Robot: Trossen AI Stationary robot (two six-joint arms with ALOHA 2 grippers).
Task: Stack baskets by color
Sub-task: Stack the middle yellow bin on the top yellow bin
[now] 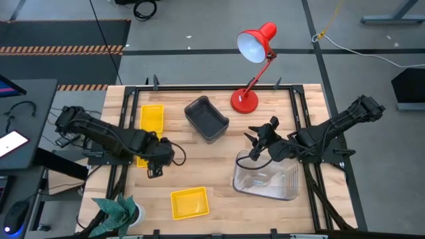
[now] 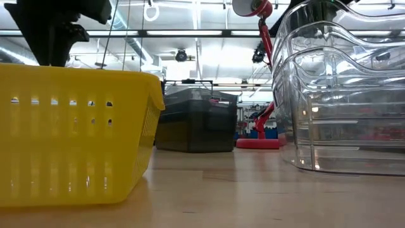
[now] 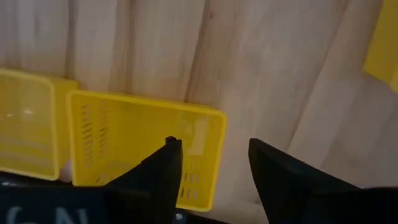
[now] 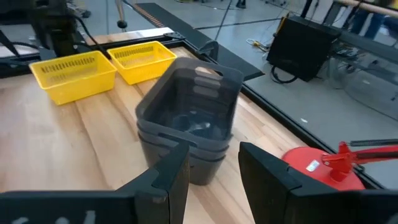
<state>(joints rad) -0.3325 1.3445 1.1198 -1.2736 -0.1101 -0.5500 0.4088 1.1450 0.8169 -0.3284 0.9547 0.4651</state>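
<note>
Three yellow baskets lie apart on the table: one at the far left (image 1: 151, 117), one (image 1: 141, 161) partly hidden under my left arm, and one near the front edge (image 1: 189, 202). My left gripper (image 3: 214, 155) hangs open and points down over the end wall (image 3: 211, 149) of the middle yellow basket (image 3: 124, 137), one finger above the basket and one above bare wood. A stack of dark grey baskets (image 1: 206, 119) stands at the far middle. My right gripper (image 4: 214, 165) is open and aimed at that stack (image 4: 189, 118) from the right. A stack of clear baskets (image 1: 265, 180) rests below my right arm.
A red desk lamp (image 1: 252, 46) stands with its base (image 1: 244, 101) at the far edge, just right of the grey stack. A green plant (image 1: 118, 211) sits at the front left corner. Bare wood (image 1: 212, 162) lies between the stacks and the front yellow basket.
</note>
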